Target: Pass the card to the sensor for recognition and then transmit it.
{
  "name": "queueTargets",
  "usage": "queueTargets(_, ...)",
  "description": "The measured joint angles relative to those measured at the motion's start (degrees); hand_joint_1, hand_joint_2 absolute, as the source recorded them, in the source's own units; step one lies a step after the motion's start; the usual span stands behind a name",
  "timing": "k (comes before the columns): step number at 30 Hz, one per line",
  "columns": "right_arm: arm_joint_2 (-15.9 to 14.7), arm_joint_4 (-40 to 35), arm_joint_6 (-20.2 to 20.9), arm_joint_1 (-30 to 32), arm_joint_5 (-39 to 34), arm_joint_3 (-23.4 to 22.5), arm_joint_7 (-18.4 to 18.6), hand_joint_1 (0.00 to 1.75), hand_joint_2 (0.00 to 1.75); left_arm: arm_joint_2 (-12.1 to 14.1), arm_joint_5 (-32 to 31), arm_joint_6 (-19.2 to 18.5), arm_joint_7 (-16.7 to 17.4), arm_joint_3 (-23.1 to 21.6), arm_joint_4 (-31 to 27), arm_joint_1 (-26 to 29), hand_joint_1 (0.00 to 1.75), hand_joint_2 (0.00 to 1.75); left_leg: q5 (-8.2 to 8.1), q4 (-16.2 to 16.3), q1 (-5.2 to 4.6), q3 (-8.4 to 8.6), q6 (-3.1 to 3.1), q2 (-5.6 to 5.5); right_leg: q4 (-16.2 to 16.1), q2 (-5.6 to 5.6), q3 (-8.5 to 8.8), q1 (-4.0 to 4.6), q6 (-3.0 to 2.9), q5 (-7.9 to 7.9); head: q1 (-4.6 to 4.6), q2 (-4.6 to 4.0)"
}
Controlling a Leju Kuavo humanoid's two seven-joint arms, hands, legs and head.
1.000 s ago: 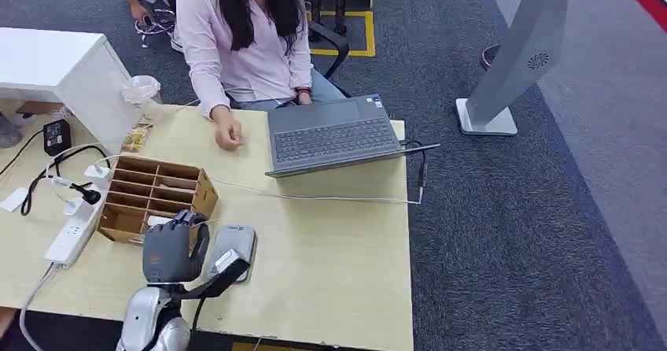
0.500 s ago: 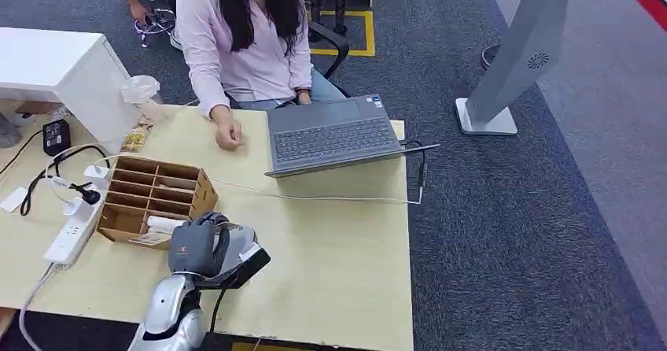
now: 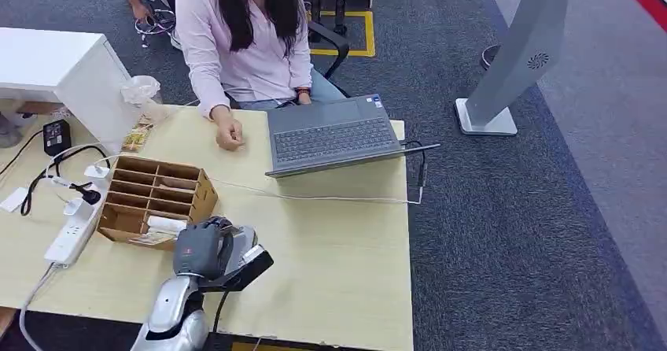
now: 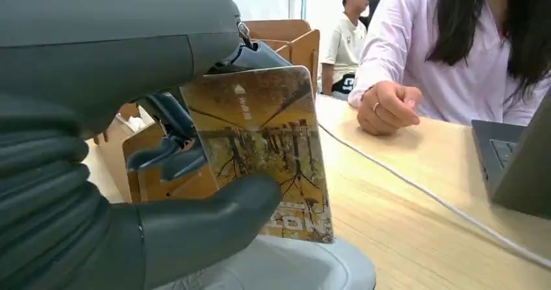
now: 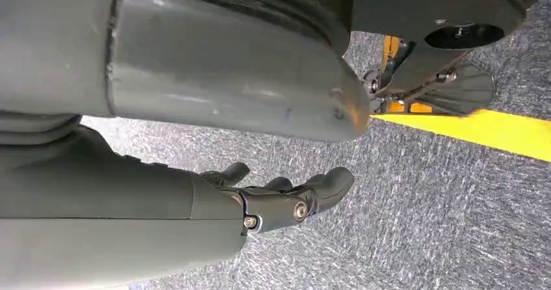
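since a second ago the left hand [image 3: 203, 248] has moved from just in front of the wooden organizer box [image 3: 157, 196] toward 3 o'clock and now sits over the grey sensor pad [image 3: 237, 241]; between the half-second frame and now it shifts only slightly further the same way. laptop, cables and the person's hand have not moved.

left hand: holds the card [image 4: 263, 148] upright, thumb [image 4: 214, 218] pressed on the near face, darker fingers [image 4: 166, 157] behind it. card's lower edge is at or just above the pale sensor pad surface [image 4: 292, 270]; contact cannot be confirmed. card face shows a brown tree-like picture with small white print.

right hand [image 5: 286, 196]: hangs over grey carpet [image 5: 448, 192] beside a yellow floor line [image 5: 487, 131]; fingers loosely curled and slightly apart, holding nothing.

table [image 3: 330, 241]: organizer box at 10 o'clock of the left hand, touching or just beside the pad. laptop [image 3: 334, 134] at 1 o'clock, well apart. a thin white cable [image 3: 315, 197] runs across between laptop and pad. white power strip [image 3: 71, 233] at 9 o'clock near the table edge.

a person in a pink shirt [image 3: 244, 44] sits at 12 o'clock, one hand [image 3: 229, 137] closed and resting on the table beside the laptop.
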Motion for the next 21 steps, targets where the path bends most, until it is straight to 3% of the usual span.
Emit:
queueTargets(9,0.0,0.0,-0.02,0.0,0.2,0.0,0.0,0.0,0.0,0.0,0.33,-0.17,0.0,0.0,0.04,-0.09,1.75,1.75,0.01,0.0,0.0,0.0,0.02,0.0,0.0,0.0,0.01,0.0,0.0,0.0,0.0,0.0)
queueTargets(21,0.0,0.0,-0.02,0.01,0.83,-0.04,-0.15,0.0,0.0,0.61,0.27,5.02,-0.37,0.0,-1.0,-0.4,1.75,1.75,0.02,0.0,0.0,0.0,0.02,0.0,0.01,-0.01,0.01,0.0,0.0,0.0,0.0,0.0)
